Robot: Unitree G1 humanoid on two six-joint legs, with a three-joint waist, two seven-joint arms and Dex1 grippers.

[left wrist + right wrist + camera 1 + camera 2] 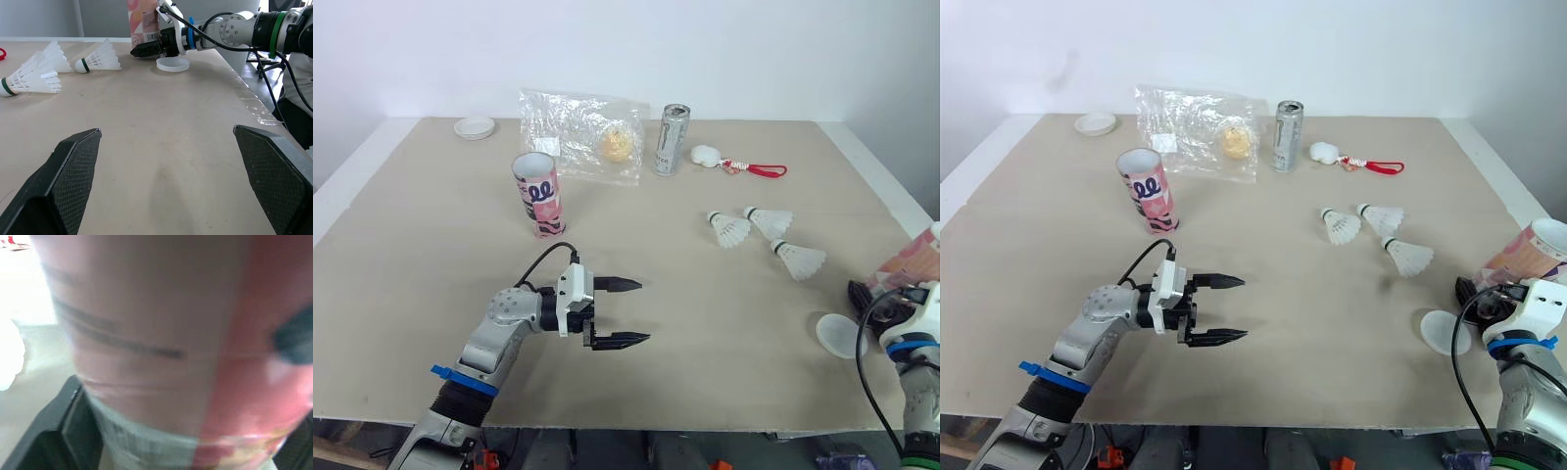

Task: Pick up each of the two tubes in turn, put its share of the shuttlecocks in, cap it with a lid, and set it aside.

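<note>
Pink tubes [539,196], white shuttlecocks [730,229], beige table [431,255].
Far-left tube black-lettered; shuttlecock bands green; can [671,140] silver; cord [759,169] red.

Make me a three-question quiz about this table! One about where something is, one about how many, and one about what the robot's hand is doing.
1. Where is the can?
A. Beside the plastic bag
B. At the near edge
C. On the floor

2. How many shuttlecocks lie on the table?
A. One
B. Three
C. Five

3. What is the left gripper doing?
A. Open, holding nothing
B. Shut on the can
C. Shut on a shuttlecock

Answers:
1 A: the can stands right next to the bag at the far side.
2 B: three lie close together on the robot's right side.
3 A: its fingers are spread with nothing between them.
</note>
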